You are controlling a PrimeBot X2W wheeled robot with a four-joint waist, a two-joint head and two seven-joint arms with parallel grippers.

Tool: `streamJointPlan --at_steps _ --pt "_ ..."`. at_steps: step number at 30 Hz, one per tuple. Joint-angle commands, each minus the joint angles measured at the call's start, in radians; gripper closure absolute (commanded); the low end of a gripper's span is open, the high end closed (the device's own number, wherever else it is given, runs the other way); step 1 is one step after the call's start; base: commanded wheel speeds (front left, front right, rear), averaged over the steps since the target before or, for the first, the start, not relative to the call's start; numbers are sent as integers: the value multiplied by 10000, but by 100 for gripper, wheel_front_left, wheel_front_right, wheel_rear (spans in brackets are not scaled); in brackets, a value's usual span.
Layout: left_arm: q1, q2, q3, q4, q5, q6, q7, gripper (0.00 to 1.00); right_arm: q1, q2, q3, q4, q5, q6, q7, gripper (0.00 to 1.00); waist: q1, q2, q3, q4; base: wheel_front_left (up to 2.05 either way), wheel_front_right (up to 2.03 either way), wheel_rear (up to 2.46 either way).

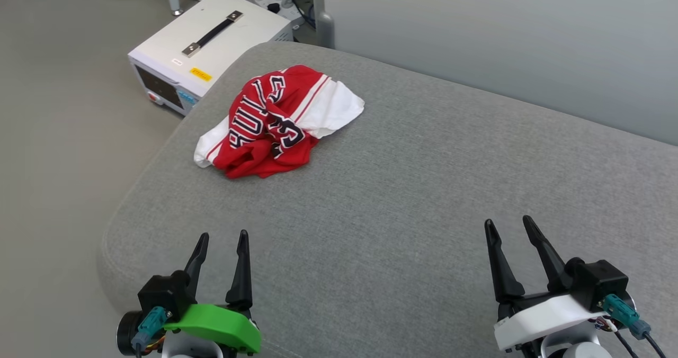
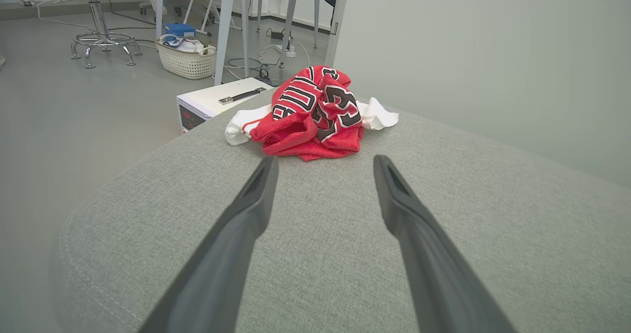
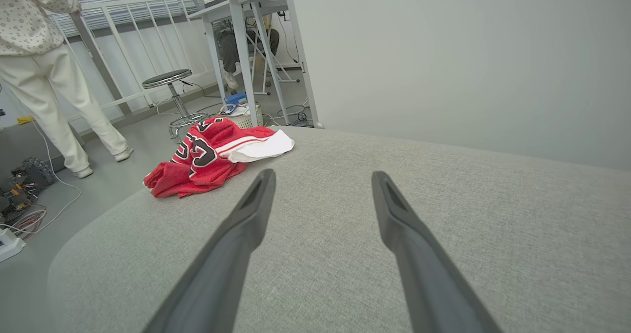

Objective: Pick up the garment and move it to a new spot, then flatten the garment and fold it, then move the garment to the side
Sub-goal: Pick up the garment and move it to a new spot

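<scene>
Two claws, both with their long dark fingers spread apart: the left gripper (image 1: 223, 234) sits at the lower left of the head view, the right gripper (image 1: 507, 221) at the lower right, and each one hangs over plain fabric of the grey cushion (image 1: 402, 188). The red basketball shirt (image 1: 275, 122) is way up at the far left part of that cushion, close to its rounded edge and well apart from both grippers, more or less straight ahead of the left one. It's a scrunched-up heap, not flat at all. The body is bright red and bunched into thick folds. A white sleeve pokes out on the right side of the pile and another bit of white sticks out at the lower left. You can make out the black, white-outlined lettering warped across the folds, roughly "BULLS", plus part of a big number below it, and a few thin white and red stripes running along the edge by the right sleeve. On the floor just past the cushion edge, beside the shirt, stands a white box with a black handle (image 1: 209, 43). The right wrist view also catches a person in pale clothes (image 3: 44, 52) standing back on the floor.
</scene>
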Motion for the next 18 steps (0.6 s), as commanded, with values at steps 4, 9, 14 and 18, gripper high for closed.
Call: streamJointPlan --at_steps 4,9,14,18 --pt "-3 -26 -30 -52 -98 -32 -59 0 83 -20 135 83 -4 -7 -51 0 0 0 -39 308 0 0 0" --pt "20 -26 -28 -265 -214 -30 -59 0 92 -20 52 93 -60 -7 -51 0 0 0 -35 383 0 0 0" --pt "-55 -26 168 -125 -185 120 -59 0 3 -20 114 49 -172 -7 -51 0 0 0 195 213 0 0 0" --pt "-490 -24 255 310 -146 -33 -59 0 -197 -20 158 5 -414 -7 -51 0 0 0 744 -147 0 0 0"
